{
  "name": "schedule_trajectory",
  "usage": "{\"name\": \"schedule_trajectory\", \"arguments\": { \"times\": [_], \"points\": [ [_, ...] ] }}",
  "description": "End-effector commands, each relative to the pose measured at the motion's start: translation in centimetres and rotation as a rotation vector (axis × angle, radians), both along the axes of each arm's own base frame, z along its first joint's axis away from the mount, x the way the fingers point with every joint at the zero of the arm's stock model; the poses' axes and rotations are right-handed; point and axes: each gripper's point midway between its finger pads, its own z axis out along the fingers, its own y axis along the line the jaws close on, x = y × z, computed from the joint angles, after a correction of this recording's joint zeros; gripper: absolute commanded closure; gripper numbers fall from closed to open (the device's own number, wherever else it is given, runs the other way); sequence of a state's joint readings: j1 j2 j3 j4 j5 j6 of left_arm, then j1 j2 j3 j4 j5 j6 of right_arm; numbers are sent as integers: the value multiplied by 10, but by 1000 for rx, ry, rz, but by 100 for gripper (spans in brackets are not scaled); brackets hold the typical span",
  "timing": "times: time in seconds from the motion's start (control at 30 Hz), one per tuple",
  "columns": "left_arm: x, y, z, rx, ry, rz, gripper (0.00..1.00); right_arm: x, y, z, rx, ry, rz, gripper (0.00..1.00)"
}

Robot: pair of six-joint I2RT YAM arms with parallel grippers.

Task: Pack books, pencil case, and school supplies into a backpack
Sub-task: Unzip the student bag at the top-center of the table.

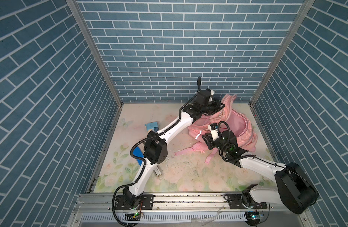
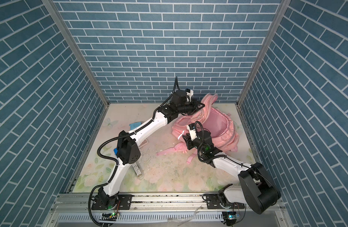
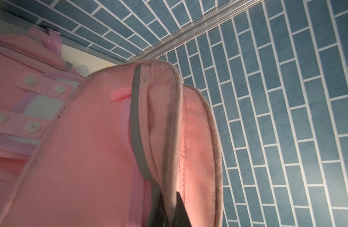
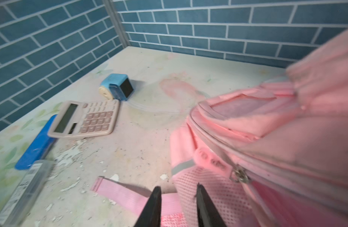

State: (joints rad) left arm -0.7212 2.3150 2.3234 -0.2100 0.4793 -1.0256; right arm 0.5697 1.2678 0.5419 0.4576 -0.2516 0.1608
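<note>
Backpack [image 1: 239, 125] far right on table [image 1: 189, 176]; sharpener [image 1: 152, 126], calculator [image 4: 86, 119] left of it, apart.

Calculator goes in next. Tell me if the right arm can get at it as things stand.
Probably yes. The right gripper is open and empty, with only table and a backpack strap between it and the calculator. But the left arm's elbow hangs over that spot, so room is tight.

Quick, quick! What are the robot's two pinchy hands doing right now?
The left gripper is shut, pinching the edge of the backpack.
The right gripper is open, holding nothing.
</note>
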Motion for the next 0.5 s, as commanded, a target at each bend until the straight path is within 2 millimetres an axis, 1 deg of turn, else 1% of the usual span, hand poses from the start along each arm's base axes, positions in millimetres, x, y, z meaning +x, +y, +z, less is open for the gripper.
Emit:
{"name": "schedule_trajectory", "arguments": {
  "times": [0.0,0.1,0.17,0.23,0.27,0.33,0.4,0.47],
  "points": [
    [-11,34,77,6,-262,-91,100,-27,6,16,58,23,98,64],
    [-13,48,59,112,-291,-102,100,-34,-9,26,61,15,42,58],
    [-14,57,44,174,-292,-104,100,-38,-20,35,60,-4,1,56],
    [-15,66,29,218,-289,-109,100,-40,-36,46,70,-31,-65,48],
    [-16,69,22,234,-286,-113,100,-42,-42,49,73,-41,-84,46],
    [-24,70,7,268,-283,-144,100,-38,-63,57,82,-60,-172,41],
    [-28,73,-7,283,-267,-160,100,-31,-87,62,88,-44,-265,41],
    [-35,71,-16,279,-260,-179,100,-23,-109,69,110,-19,-348,41]
  ]
}}
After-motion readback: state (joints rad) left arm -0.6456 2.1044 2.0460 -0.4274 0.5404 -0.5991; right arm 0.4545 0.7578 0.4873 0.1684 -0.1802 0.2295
